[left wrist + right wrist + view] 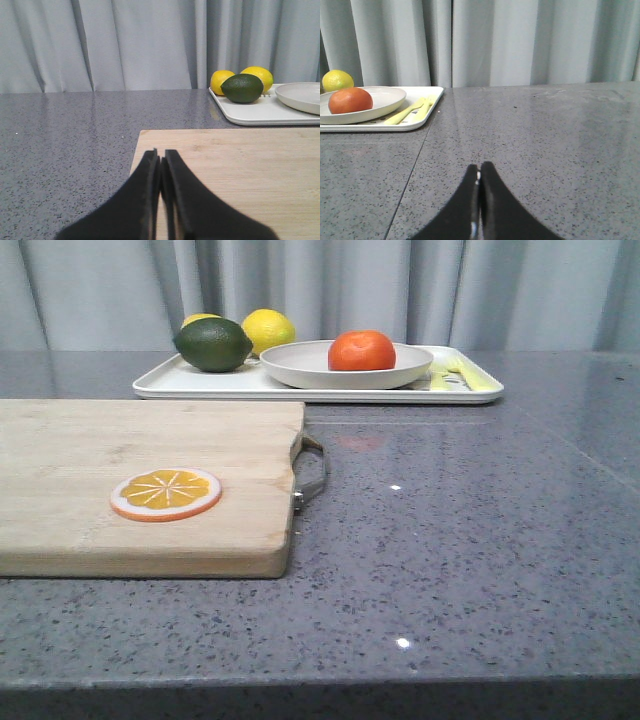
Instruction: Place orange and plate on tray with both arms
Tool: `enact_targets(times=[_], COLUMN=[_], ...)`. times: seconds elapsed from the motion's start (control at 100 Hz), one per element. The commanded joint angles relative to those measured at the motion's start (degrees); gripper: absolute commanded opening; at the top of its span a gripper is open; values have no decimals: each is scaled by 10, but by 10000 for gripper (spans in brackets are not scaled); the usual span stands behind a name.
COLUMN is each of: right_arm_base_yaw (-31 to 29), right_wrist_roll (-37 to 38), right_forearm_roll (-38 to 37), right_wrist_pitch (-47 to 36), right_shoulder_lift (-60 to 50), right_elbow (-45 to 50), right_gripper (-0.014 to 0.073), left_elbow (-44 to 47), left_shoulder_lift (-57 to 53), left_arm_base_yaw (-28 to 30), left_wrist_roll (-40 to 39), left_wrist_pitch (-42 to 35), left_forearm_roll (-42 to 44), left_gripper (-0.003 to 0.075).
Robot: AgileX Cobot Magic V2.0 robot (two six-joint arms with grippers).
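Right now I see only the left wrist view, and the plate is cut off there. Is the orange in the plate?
Observer: Yes, the orange lies in the plate, and the plate stands on the tray.
Operator: And the right pincer?
Observer: The right pincer is shut on nothing, over the table, apart from the tray.
Operator: Is something on the board?
Observer: An orange slice lies flat on the cutting board.

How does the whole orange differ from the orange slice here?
The orange is a round, glossy red-orange fruit; the orange slice is a flat disc with a pale rim and yellow segments. The orange sits in the plate on the tray; the slice lies on the cutting board. Neither is held.
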Motion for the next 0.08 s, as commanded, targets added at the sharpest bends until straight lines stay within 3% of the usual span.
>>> enact_targets(times=[0.0, 0.07], right_arm_base_yaw=[-4, -4], right_wrist_roll=[1, 1], right_forearm_roll=[-4, -4], right_wrist_pitch=[-41, -41], right_shoulder_lift=[-7, -7], right_elbow=[-13, -13], right_gripper=[-66, -66], left_elbow=[4, 4], left_shoulder_lift=[-20, -20], left_arm_base_yaw=[1, 1], left_wrist_roll=[-4, -4], left_wrist_pitch=[-46, -46], left_forearm_roll=[-3, -3], left_gripper=[-20, -20])
